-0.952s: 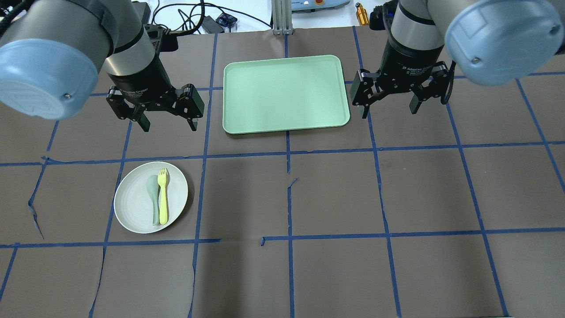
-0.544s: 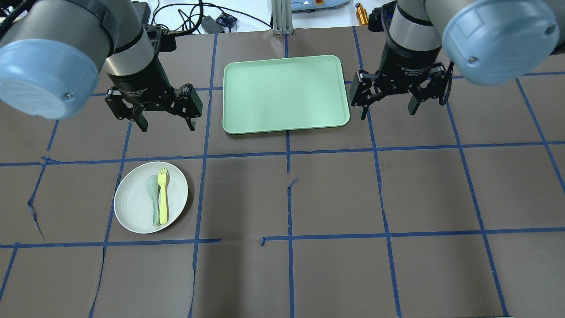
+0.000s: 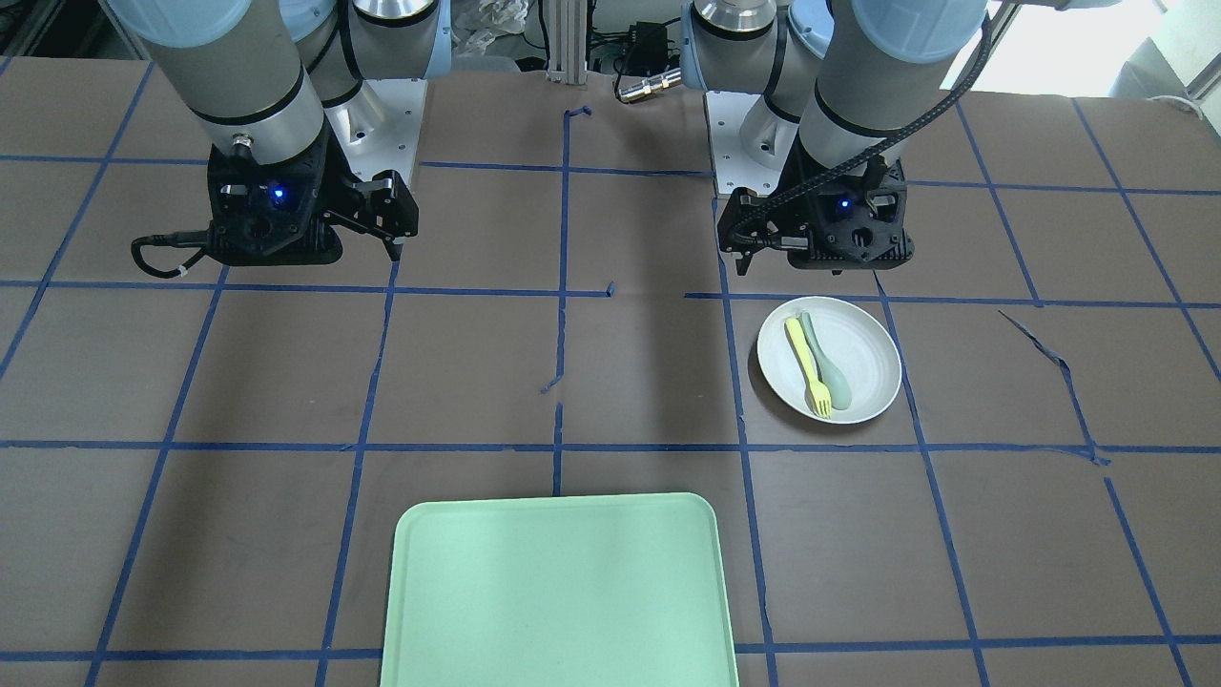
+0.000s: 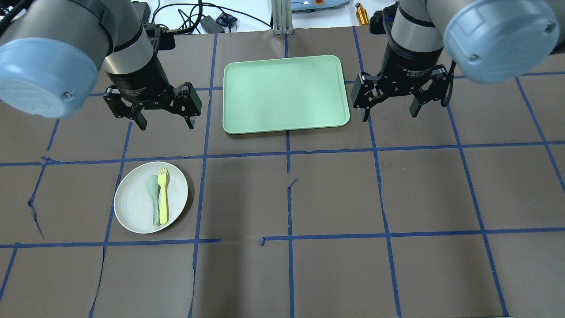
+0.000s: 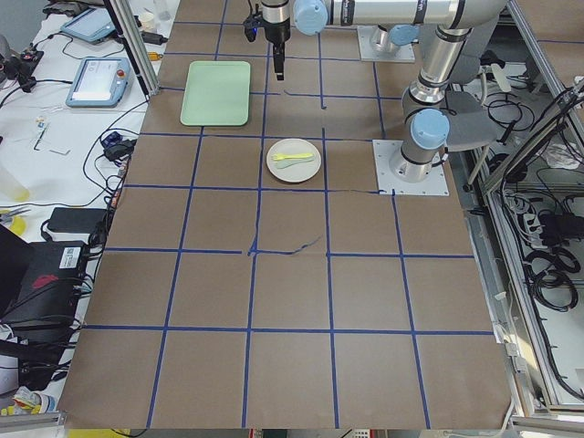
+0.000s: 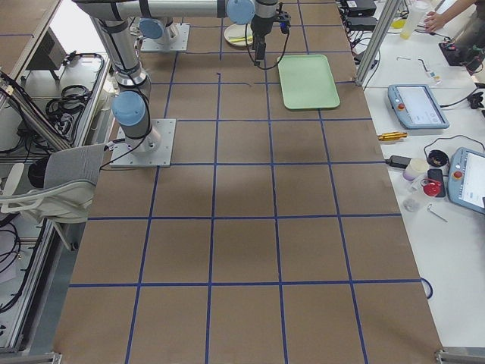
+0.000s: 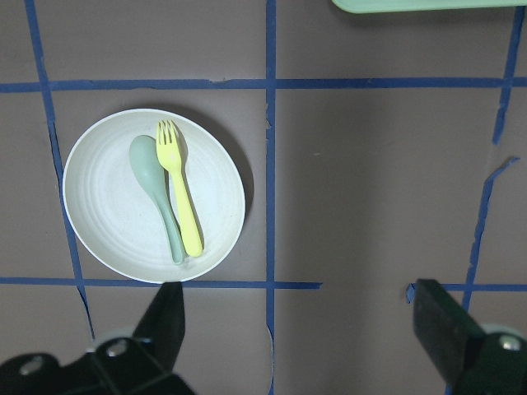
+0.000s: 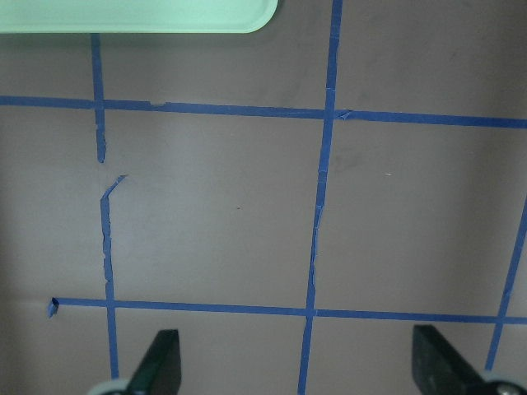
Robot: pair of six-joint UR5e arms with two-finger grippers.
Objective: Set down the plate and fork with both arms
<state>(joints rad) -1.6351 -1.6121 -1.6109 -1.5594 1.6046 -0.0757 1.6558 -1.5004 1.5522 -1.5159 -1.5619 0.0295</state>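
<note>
The off-white round plate (image 4: 132,205) lies on the table at the near left, with the pale yellow fork (image 4: 163,196) on it, tines pointing away from me. My left gripper (image 4: 165,126) hangs open and empty above the table, just beyond the plate. In the left wrist view the plate (image 7: 107,214) and fork (image 7: 183,206) lie ahead and left of the open fingers (image 7: 165,317). My right gripper (image 4: 389,115) hangs open and empty right of the tray, far from the plate. The front view shows the plate (image 3: 870,367) and fork (image 3: 808,367) too.
A pale grey-green spoon (image 4: 153,194) lies on the plate beside the fork, on its left. A mint-green rectangular tray (image 4: 284,92) sits at the far centre between the two grippers. Brown paper with blue tape lines covers the table; cables and devices lie past its far edge.
Both grippers have shifted only very slightly and stay open. The plate, fork and spoon have not moved.
</note>
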